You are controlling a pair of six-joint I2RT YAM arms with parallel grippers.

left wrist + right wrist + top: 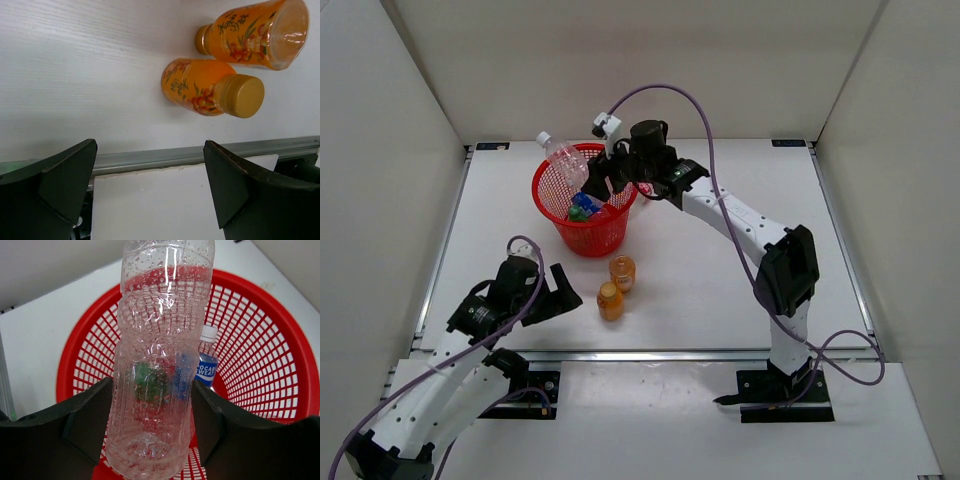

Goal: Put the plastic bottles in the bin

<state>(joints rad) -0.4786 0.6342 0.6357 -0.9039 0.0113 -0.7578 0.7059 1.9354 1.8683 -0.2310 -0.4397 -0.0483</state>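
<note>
Clamping our right gripper (152,425) on a clear bottle (165,340) over the basket (590,235), we hold our left gripper (150,190) spread near orange bottles (200,87).

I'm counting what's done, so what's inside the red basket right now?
A blue-labelled bottle and a green item lie in the red mesh basket; the clear bottle in the right gripper covers the rest.

The clear bottle (160,355) is thin transparent plastic, ribbed and dimpled, glossy with bright glints. The bin (265,335) is smooth red plastic lattice with a slight shine. One orange bottle (192,85) and the other orange bottle (250,35) are glossy plastic with printed wraps; the gold cap (242,96) has a satin sheen. The table (75,75) is matt white, faintly grained, edged by a dull metal rail (175,156). The left gripper (150,145) has matt black plastic fingers (55,185)
</note>
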